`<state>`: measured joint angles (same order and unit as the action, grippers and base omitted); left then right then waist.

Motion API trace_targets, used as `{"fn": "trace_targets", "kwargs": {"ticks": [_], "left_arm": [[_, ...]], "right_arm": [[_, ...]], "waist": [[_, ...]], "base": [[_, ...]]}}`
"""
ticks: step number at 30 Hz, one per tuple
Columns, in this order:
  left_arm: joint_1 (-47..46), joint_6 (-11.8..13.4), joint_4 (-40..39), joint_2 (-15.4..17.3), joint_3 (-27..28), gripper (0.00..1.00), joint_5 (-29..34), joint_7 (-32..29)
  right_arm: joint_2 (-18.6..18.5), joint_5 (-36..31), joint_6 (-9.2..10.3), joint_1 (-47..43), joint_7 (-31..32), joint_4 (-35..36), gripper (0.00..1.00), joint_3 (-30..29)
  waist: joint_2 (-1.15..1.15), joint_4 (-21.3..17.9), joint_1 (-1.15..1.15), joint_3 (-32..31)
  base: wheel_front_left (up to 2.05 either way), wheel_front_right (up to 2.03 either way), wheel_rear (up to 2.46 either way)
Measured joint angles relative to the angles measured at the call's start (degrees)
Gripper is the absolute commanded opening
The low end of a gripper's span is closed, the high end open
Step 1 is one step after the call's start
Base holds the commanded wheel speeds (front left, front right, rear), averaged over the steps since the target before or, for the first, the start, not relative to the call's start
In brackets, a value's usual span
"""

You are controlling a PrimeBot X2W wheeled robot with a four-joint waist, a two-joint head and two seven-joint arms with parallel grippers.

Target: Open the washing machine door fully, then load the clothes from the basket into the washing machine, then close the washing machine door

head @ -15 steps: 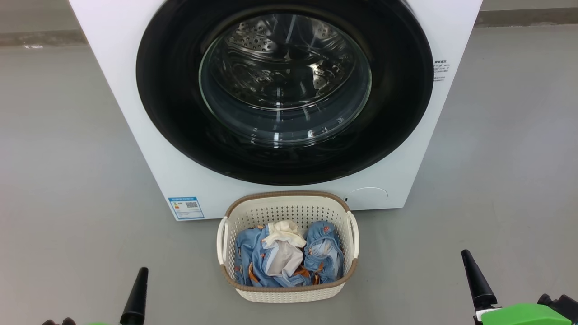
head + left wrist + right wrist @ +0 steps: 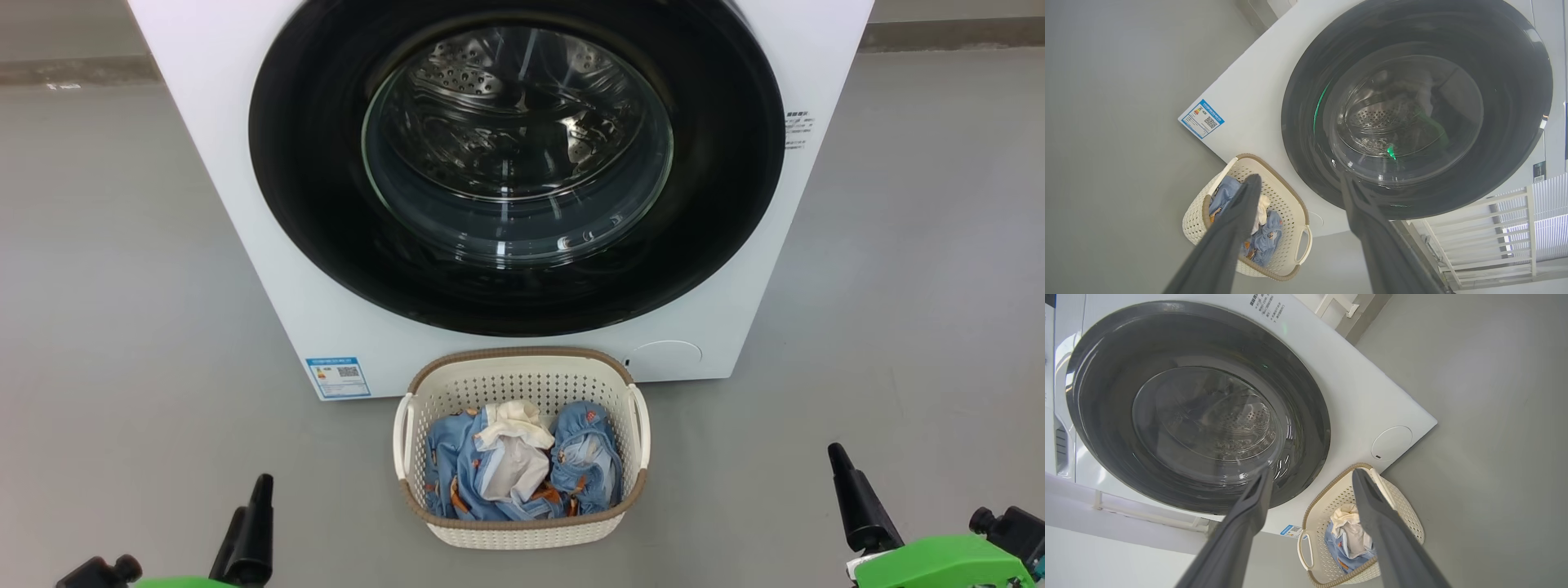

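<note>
Door: the washing machine door [image 2: 310,204] is shut, flush on the front of the washing machine [image 2: 212,122], straight ahead of you and above the basket.
Door handling: treat it as rigid, hinged and probably fairly heavy. Its glossy black ring looks slippery and gives fingertips little to bite on.
Window: the bulging glass bowl [image 2: 518,147] is smooth and breakable, so don't press or pull there.
Where to hold: no handle or recess shows plainly, and you cannot tell the hinge side. Look for a catch along the outer rim and hook behind that edge rather than pinching the face.
Clothes: the clothes [image 2: 457,478], blue with a cream piece [image 2: 514,457] on top, lie bunched inside the basket. They look soft, light and limp, so pinch a raised fold and expect trailing ends.
Basket: the basket [image 2: 522,355] stands on the floor [image 2: 122,286], just in front of the machine's base. It is likely light plastic and will slide if nudged.
Left jaws: spread wide and empty, with dark fingers [image 2: 1233,228], low at your left and well apart from door and basket.
Right jaws: spread wide and empty, with fingers [image 2: 1372,514], low at your right and touching nothing.
</note>
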<state>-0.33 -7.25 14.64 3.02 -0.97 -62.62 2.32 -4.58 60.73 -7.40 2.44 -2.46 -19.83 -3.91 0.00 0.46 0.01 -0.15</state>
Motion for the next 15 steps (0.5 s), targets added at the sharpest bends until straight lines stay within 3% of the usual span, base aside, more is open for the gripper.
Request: {"fn": "trace_targets", "kwargs": {"ticks": [15], "left_arm": [[-0.2,-0.1,-1.2,0.8,-1.2,1.00,12.3,2.3]], "right_arm": [[-0.7,-11.6,0.00,0.2,-1.8,-0.1,1.00,1.0]], "waist": [[0.00,0.1,0.00,-0.1]], "base": [[0.00,0.00,0.00]]}}
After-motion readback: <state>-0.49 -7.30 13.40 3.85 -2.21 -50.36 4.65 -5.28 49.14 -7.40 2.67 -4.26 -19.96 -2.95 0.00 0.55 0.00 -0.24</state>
